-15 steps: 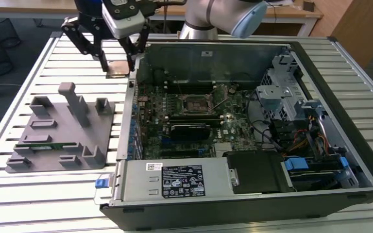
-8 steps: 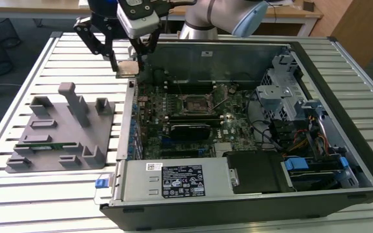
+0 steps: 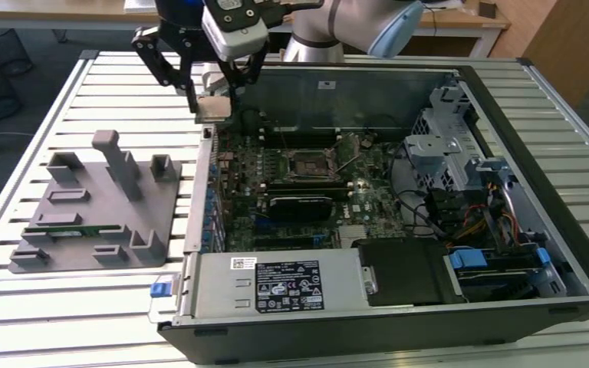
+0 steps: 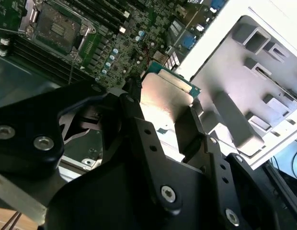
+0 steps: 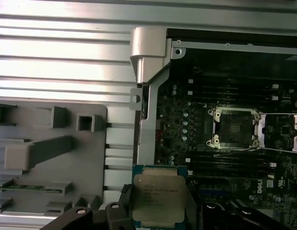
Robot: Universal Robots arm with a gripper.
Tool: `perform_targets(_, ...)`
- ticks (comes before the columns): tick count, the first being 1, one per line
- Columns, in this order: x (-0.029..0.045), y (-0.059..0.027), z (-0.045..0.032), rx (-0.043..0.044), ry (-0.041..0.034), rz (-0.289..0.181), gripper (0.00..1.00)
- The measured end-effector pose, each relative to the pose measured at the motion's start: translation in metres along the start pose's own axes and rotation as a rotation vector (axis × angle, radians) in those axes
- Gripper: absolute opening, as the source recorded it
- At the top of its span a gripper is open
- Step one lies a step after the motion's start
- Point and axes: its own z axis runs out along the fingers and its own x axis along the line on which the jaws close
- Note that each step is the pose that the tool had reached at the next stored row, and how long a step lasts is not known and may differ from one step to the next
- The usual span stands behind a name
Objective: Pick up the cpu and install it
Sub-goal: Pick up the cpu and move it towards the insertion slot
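The cpu (image 3: 214,110), a flat square chip with a silver top and a thin green edge, hangs in the air over the rear corner of the open computer case on the exterior view's left. My gripper (image 3: 212,101) is shut on it, one black finger on each of two opposite edges. Both wrist views show the cpu (image 4: 165,98) (image 5: 158,199) pinched between the fingers (image 4: 134,108). The empty cpu socket (image 3: 310,163) (image 5: 233,128) (image 4: 55,28) lies on the motherboard with its metal frame flipped open, well apart from the chip.
The open case (image 3: 540,176) lies on a slatted metal table (image 3: 120,84). Beside it on the exterior view's left stands a grey parts holder (image 3: 100,207) with a green memory stick (image 3: 74,230). Drive cages, cables and a power supply (image 3: 274,284) crowd the case.
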Motion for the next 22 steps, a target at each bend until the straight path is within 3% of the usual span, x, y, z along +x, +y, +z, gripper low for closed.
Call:
perform_targets(13,-0.02,0.004,0.0002,0.0001,-0.0007,0.025,0.53)
perform_targets(22,-0.0303,0.0146,0.0015,0.0,-0.0009,0.03,0.53)
